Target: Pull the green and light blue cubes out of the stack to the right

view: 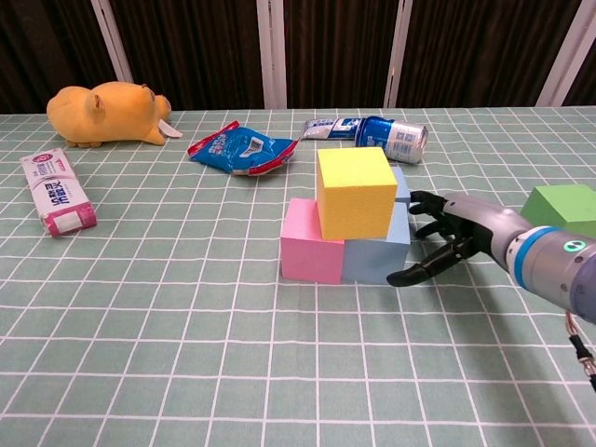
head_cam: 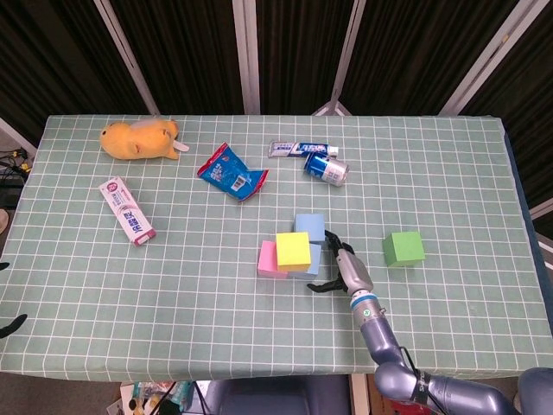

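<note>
The stack has a yellow cube (head_cam: 293, 249) (view: 355, 192) resting on a pink cube (head_cam: 267, 258) (view: 313, 253) and a light blue cube (head_cam: 311, 262) (view: 376, 257). A second light blue cube (head_cam: 309, 226) (view: 401, 180) stands right behind them, mostly hidden in the chest view. My right hand (head_cam: 340, 264) (view: 448, 240) is at the stack's right side, fingers spread, holding nothing, fingertips at the light blue cubes. The green cube (head_cam: 403, 247) (view: 562, 207) stands alone further right. Only two dark fingertips of my left hand (head_cam: 5, 327) show at the head view's left edge, set apart.
At the back lie a blue can (head_cam: 327, 168) (view: 393, 137), a toothpaste tube (head_cam: 290, 150), a blue snack bag (head_cam: 230, 172) (view: 240, 149), an orange plush toy (head_cam: 138, 140) (view: 105, 114) and a white-pink pack (head_cam: 126, 210) (view: 58, 193).
</note>
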Tool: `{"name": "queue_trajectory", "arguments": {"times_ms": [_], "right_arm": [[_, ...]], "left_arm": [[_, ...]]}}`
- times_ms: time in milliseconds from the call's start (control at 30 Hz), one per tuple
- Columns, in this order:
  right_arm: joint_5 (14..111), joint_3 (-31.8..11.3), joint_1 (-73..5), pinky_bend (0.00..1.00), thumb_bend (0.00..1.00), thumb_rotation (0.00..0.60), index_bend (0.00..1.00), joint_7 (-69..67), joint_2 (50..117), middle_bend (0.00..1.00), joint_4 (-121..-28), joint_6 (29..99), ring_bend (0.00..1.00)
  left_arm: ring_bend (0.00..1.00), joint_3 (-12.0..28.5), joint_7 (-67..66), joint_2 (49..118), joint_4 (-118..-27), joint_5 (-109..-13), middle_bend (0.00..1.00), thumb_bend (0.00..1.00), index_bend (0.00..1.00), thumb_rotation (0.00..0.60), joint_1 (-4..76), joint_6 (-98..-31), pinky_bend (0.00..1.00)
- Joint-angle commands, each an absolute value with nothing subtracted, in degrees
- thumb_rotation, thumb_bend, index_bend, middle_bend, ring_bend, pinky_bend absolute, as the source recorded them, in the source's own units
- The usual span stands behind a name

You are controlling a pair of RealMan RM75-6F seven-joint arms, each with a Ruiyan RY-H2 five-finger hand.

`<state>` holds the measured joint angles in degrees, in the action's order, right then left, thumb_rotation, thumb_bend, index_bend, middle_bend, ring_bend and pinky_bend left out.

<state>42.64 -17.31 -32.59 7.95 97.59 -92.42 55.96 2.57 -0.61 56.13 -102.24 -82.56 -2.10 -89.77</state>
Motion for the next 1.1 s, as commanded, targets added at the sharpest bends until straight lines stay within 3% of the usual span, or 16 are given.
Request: {"name": "queue_trajectory", "arguments": {"times_ms": [33,333,433,467,500,600,700,867,1100], "right_arm": [[42.0,-17.6,-33.2,0.0,0.05,0.6,0.0,8.2,98.5,0.04,-92.3,56.4,0.16],[38.7,-21.0,-35.8,0.02,0.05,0.6,0.05,9.3,101.8,0.1,-91.1,58.9,0.22],[38.1,-21.6,-36.1,0.12,0.05,0.6,0.18,9.1,102.6,0.24,-89.8,59.7,0.37],[38.3,-21.7,-36.1,0.18,0.07,0.6,0.25,8.9,102.9,0.33,-89.3,60.1,0.46],[38.3,-21.7,-36.0,0.25,0.11,0.6,0.32,8.9,103.1,0.43,-88.9,60.5,0.55],[38.9,-21.6,-35.7,0.41,0.23,0.6,0.44,8.3,104.0,0.55,-87.3,61.6,0.71],[39.1,-21.6,-35.5,0.45,0.28,0.6,0.44,7.1,103.9,0.57,-86.7,60.5,0.77],[41.0,-22.7,-35.0,0.46,0.28,0.6,0.44,5.4,104.1,0.57,-86.7,62.0,0.79],[40.7,-28.7,-34.1,0.46,0.28,0.6,0.44,4.9,103.0,0.57,-87.6,69.7,0.79]], "left_arm": [[0.0,2.6,-0.6,56.1,-102.2,-82.5,0.0,0.13,0.24,0.6,-2.0,-89.7,0.0],[0.0,2.7,-0.3,56.1,-102.1,-82.4,0.0,0.13,0.23,0.6,-1.9,-89.5,0.0],[0.0,2.8,0.1,56.0,-102.0,-82.1,0.0,0.13,0.23,0.6,-1.9,-89.5,0.0],[0.0,2.9,0.2,56.0,-101.9,-81.9,0.0,0.13,0.24,0.6,-1.9,-89.4,0.0],[0.0,2.9,0.3,56.0,-101.9,-81.8,0.0,0.13,0.24,0.6,-1.9,-89.3,0.0],[0.0,3.0,0.3,56.0,-101.8,-81.6,0.0,0.13,0.24,0.6,-1.6,-88.8,0.0],[0.0,2.9,-0.1,56.1,-101.8,-81.6,0.0,0.13,0.24,0.6,-1.4,-88.5,0.0],[0.0,2.9,-0.7,56.3,-102.0,-81.6,0.0,0.13,0.24,0.6,-1.4,-88.6,0.0],[0.0,2.9,-0.1,56.0,-102.0,-81.6,0.0,0.13,0.24,0.6,-1.6,-89.0,0.0]]}}
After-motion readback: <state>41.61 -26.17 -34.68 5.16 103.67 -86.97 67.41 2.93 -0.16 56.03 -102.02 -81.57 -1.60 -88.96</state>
